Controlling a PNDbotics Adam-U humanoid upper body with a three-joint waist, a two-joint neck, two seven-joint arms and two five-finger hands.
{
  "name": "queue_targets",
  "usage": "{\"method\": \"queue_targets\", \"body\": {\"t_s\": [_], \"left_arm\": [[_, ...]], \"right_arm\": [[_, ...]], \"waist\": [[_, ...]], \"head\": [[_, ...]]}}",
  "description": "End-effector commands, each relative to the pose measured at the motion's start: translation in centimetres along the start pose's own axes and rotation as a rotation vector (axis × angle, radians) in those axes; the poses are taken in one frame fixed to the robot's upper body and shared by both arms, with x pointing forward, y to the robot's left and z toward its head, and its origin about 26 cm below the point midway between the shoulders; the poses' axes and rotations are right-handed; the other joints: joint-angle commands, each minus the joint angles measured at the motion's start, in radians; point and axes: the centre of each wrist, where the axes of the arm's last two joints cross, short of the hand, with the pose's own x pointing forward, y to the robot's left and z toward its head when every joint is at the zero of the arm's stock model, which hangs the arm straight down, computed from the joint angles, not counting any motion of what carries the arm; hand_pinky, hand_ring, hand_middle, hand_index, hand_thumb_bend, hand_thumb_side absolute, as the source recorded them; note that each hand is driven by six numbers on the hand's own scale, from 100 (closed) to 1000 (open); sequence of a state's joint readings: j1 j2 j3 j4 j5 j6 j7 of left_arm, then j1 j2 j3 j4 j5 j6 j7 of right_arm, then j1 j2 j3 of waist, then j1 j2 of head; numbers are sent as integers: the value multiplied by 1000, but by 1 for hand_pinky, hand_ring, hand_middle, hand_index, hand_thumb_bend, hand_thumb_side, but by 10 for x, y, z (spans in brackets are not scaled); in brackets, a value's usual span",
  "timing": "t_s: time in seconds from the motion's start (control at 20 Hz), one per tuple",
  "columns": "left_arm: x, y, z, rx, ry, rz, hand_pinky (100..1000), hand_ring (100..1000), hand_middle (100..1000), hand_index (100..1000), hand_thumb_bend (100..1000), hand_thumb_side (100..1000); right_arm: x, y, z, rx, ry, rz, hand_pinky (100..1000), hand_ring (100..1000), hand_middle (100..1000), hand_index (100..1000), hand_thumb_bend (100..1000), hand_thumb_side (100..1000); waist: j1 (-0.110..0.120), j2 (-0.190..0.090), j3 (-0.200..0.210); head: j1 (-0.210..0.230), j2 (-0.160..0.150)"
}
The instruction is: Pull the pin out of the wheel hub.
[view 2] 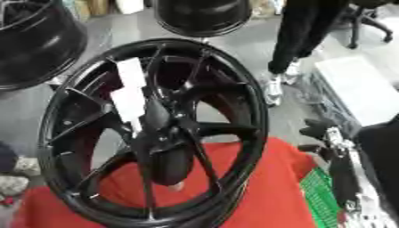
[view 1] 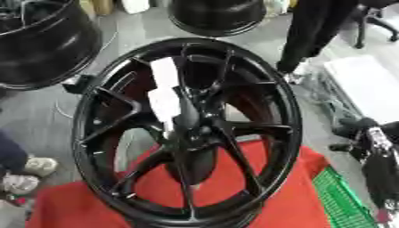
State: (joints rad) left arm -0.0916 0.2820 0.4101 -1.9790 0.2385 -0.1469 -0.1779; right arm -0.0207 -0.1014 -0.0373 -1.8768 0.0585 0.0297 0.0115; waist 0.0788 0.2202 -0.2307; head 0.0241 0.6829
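A large black wheel hub stands tilted on a red cloth and fills the middle of both views. A white pin, long and blocky, lies along the spokes from the upper rim down toward the centre of the hub. My right hand shows as a dark shape at the right edge, apart from the hub's rim, with its black and silver arm running down below it. It holds nothing that I can see. My left hand is out of both views.
Two more black wheels stand behind: one at the upper left, one at the top. A green basket sits at the lower right. A white board lies at the right. A person's shoes show at the left.
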Motion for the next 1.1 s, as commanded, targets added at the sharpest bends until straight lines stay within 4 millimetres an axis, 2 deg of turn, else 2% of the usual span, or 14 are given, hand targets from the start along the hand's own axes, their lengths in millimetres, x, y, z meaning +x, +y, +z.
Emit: {"method": "queue_targets", "body": {"t_s": [0.05,0.35,0.6,0.85,1.1], "left_arm": [[22,19,-15,-76,-158,-72,572,549,597,764,375,507],[44,38,-31,-275,-339,-167,588,555,603,779,396,447],[60,39,-50,-536,-459,-288,597,549,602,786,443,415],[80,34,-76,-863,-544,-472,585,496,610,811,548,409],[89,30,-108,-1163,-636,-692,513,412,636,836,660,368]], "right_arm": [[5,-6,-1,-13,-19,26,624,798,602,750,100,932],[5,-7,-1,-15,-17,33,623,797,602,749,100,935],[4,-7,-1,-10,-12,38,623,797,602,749,100,938],[3,-8,-1,-2,-10,44,625,797,602,750,100,933],[2,-9,1,12,-6,50,625,797,602,750,100,930]], "waist": [[3,-18,-4],[17,-20,-17],[25,-22,-25],[30,-30,-29],[35,-40,-49]], "head": [[2,-11],[14,-8],[21,-4],[19,-10],[23,-15]]}}
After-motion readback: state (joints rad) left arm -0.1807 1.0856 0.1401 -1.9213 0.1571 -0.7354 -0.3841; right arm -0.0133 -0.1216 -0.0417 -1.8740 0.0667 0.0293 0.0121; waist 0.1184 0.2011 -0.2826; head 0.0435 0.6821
